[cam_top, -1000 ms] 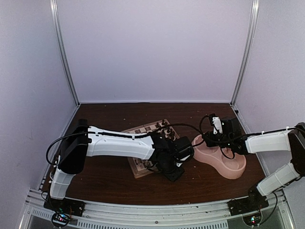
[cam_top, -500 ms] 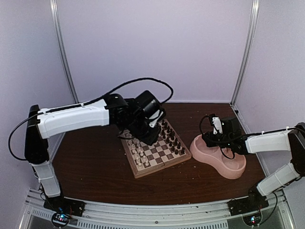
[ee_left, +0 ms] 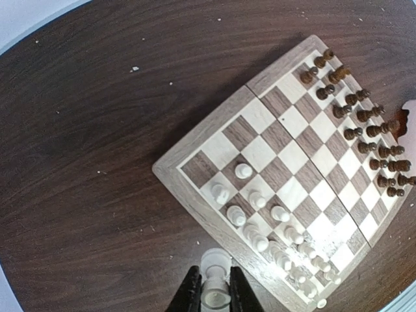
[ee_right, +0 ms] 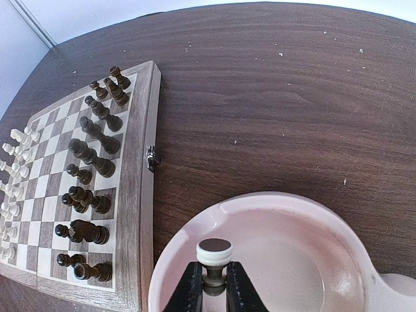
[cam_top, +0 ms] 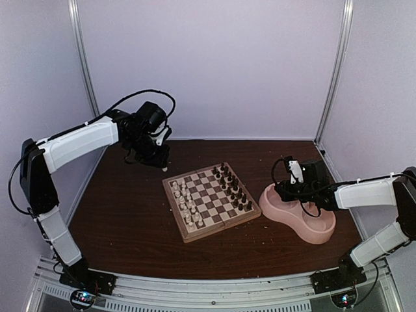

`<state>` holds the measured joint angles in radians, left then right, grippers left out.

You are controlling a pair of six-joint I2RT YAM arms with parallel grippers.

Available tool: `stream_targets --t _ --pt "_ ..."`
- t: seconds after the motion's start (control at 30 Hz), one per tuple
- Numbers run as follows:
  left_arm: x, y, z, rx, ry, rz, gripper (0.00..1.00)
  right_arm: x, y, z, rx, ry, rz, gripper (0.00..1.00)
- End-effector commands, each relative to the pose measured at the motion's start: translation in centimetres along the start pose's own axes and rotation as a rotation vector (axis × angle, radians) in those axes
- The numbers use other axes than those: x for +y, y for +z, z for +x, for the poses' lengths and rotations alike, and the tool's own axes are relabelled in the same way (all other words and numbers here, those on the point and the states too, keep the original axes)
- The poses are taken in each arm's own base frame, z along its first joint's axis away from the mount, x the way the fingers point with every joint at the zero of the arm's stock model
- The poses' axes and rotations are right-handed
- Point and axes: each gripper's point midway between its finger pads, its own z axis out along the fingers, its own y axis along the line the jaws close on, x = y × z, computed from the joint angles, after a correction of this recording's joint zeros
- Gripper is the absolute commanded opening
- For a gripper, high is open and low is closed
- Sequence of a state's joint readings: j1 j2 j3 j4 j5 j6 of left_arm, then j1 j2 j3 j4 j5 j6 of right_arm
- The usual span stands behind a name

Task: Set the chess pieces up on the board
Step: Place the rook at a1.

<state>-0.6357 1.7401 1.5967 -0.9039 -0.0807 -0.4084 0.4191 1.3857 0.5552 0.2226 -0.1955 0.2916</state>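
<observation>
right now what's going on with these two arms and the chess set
The left arm's fingers are shut on a cream-white chess piece, held left of centre at the back of the table, just beyond the chessboard's back-left corner. The right arm's fingers grip a second piece above the pink double bowl. On the board, dark pieces line the right side and white pieces are partly set up on the left.

White-shelled left arm [cam_top: 78, 140] reaches to the back-left; white-shelled right arm [cam_top: 364, 193] stretches leftward.
Each ends in a black two-finger gripper pointing down: the left gripper [ee_left: 214, 296] pinches a cream-white turned chess piece [ee_left: 215, 276], and the right gripper [ee_right: 213, 286] pinches a cream-capped piece [ee_right: 214, 250].
</observation>
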Motion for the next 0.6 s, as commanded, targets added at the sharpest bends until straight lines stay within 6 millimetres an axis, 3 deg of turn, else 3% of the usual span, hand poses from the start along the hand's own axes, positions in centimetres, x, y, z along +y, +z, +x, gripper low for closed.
stream_targets --t 0.0,0.23,0.57 --pt "1.2 2.0 -1.1 0.044 -0.050 0.088 0.16 0.3 -0.2 0.2 0.007 -0.001 -0.023 0.14" --pt "1.9 5.4 -1.9 0.099 -0.044 0.087 0.16 0.5 0.1 0.4 0.019 0.000 -0.040 0.14" --pt "2.1 8.7 -1.0 0.163 -0.026 0.072 0.16 0.5 -0.1 0.3 0.013 -0.003 -0.036 0.15"
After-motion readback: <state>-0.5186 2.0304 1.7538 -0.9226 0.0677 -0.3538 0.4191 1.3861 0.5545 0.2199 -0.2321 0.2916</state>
